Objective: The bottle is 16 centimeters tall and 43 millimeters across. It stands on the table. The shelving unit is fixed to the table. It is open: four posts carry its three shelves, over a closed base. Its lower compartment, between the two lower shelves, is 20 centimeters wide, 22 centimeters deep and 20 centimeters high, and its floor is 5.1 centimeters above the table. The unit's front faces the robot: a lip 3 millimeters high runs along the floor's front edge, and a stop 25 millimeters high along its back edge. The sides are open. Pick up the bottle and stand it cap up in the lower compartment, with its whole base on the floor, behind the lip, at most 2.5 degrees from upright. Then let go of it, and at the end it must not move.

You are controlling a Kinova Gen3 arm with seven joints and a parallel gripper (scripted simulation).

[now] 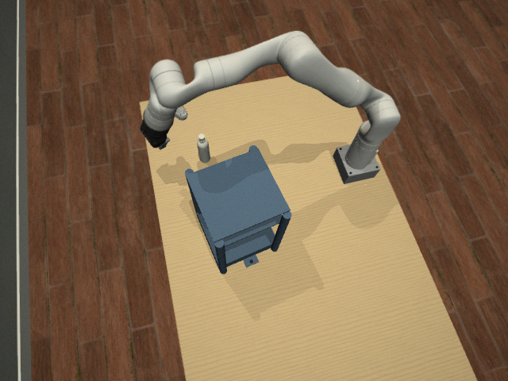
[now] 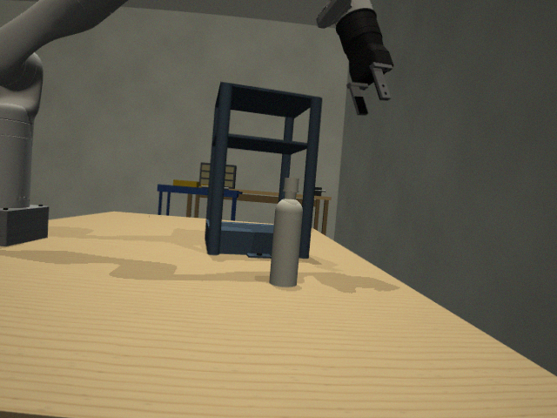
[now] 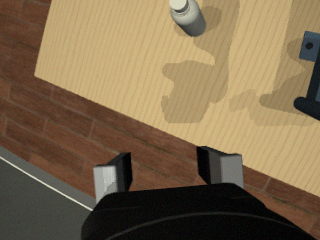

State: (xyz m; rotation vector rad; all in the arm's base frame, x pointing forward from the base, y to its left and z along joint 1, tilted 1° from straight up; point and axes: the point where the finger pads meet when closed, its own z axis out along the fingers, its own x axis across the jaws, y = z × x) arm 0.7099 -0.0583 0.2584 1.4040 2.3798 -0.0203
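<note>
The grey-white bottle [image 1: 203, 151] [image 2: 285, 243] [image 3: 189, 19] stands upright, cap up, on the table [image 1: 328, 328] [image 2: 224, 351] [image 3: 115, 65], beside one side of the shelving unit. The blue shelving unit [image 1: 242, 192] [image 2: 218, 179] stands on the table; its lower compartment holds nothing that I can see. A corner of the unit also shows at the right edge of the wrist view. My gripper [image 2: 372, 104] [image 3: 164, 163] is open and empty, high above the table's edge and tilted. It is well away from the bottle, which lies beyond the fingertips at the top of the wrist view.
The unit's posts [image 2: 313, 179] and top shelf [image 2: 270, 101] stand close to the bottle. A small mounting tab [image 1: 251, 261] [image 3: 309, 46] juts from the unit's base. The arm's base [image 1: 355, 167] [image 2: 23, 225] is at the table's other side. A grey wall [image 2: 449, 157] rises beyond the table edge near the gripper.
</note>
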